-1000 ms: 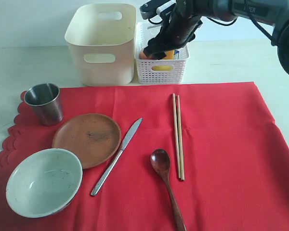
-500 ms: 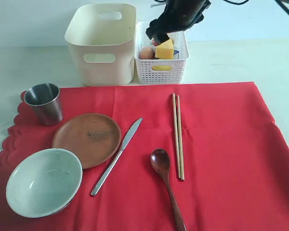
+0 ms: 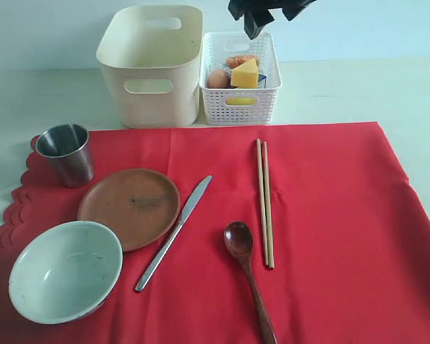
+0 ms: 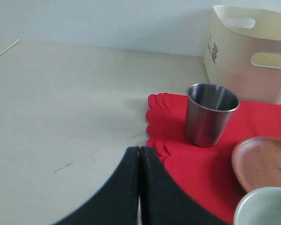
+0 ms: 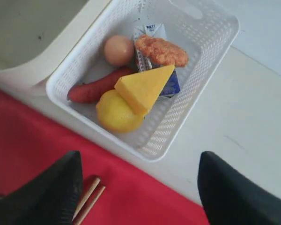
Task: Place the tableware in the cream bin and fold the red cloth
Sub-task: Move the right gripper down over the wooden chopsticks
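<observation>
- Right gripper [image 5: 139,161] has pulled up out of the white basket [image 3: 240,111]. A second ago it was down over the food; now only its dark tip shows at the top edge of the exterior view.
- Its jaws are spread wide with nothing between them. The wrist view looks straight down between them onto the basket.
- With the arm gone you can see the cheese wedge [image 3: 246,73] lying on top, with the egg [image 3: 218,79], sausage [image 5: 96,88], lemon [image 5: 114,115] and milk carton [image 5: 171,86] around it.
- Nothing on the cloth has shifted.
- Left gripper [image 4: 139,159] has its fingers pressed flat together, holding nothing. It's over bare bench [image 4: 61,117] just off the scalloped edge of the red cloth [image 3: 330,215], near the steel cup [image 3: 67,154].
- The cream bin [image 3: 150,107] stands on the bench just past the cloth's far edge, right beside the basket.
- The cloth is spread flat, not folded, and all the tableware is on it, outside the bin.
- The cup is upright at the far corner by the scalloped edge, and the bowl [image 3: 64,271] is at the near corner on that side.
- The brown plate [image 3: 129,208] sits between them, a bit further in.
- The knife [image 3: 173,233] lies slantwise just beside the plate.
- The chopsticks [image 3: 265,204] lie side by side around the middle, running from far edge toward near.
- The wooden spoon [image 3: 247,276] is beside their near ends, its handle running out past the bottom of the view.
</observation>
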`<state>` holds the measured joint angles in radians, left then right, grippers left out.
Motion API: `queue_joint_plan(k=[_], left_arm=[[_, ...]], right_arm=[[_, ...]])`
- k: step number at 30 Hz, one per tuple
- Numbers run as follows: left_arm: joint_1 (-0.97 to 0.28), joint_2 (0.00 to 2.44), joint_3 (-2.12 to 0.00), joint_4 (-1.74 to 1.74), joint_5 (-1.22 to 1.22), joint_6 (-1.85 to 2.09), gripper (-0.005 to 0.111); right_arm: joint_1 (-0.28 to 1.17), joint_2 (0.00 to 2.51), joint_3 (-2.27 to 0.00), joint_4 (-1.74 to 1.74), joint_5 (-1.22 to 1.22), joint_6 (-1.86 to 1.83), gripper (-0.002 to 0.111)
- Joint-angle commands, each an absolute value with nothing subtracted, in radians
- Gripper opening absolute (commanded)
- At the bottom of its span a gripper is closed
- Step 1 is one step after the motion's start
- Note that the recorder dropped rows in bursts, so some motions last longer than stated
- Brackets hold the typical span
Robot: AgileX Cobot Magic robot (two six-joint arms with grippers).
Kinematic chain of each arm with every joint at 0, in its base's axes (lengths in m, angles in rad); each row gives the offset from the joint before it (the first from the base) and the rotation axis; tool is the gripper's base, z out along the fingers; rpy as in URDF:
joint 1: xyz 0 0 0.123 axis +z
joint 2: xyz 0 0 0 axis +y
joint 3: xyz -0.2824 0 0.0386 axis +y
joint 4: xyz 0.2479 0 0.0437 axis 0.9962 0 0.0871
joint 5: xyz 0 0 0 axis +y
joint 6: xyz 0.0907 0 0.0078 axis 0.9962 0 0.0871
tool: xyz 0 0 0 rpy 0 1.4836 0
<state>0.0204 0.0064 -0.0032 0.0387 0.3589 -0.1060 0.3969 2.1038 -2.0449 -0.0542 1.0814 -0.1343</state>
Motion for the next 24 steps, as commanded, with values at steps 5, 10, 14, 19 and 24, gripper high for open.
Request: queue_joint_plan(k=[5, 10, 14, 19, 24], left_arm=[[0.020, 0.000, 0.000, 0.042, 0.352, -0.109, 0.000], [0.020, 0.000, 0.000, 0.042, 0.352, -0.109, 0.000], [0.020, 0.000, 0.000, 0.042, 0.352, -0.109, 0.000], [0.020, 0.000, 0.000, 0.042, 0.352, -0.109, 0.000], [0.020, 0.000, 0.000, 0.042, 0.352, -0.109, 0.000]], right_arm=[[0.395, 2.048, -2.041, -0.032, 1.221, -0.129, 0.064], [0.395, 2.001, -1.955, 0.000, 1.221, -0.129, 0.064], [0.395, 1.939, -1.822, 0.000, 1.194, -0.125, 0.064], [0.395, 1.858, -1.664, 0.000, 1.147, -0.102, 0.064], [0.395, 1.787, -1.503, 0.000, 1.097, -0.077, 0.064]])
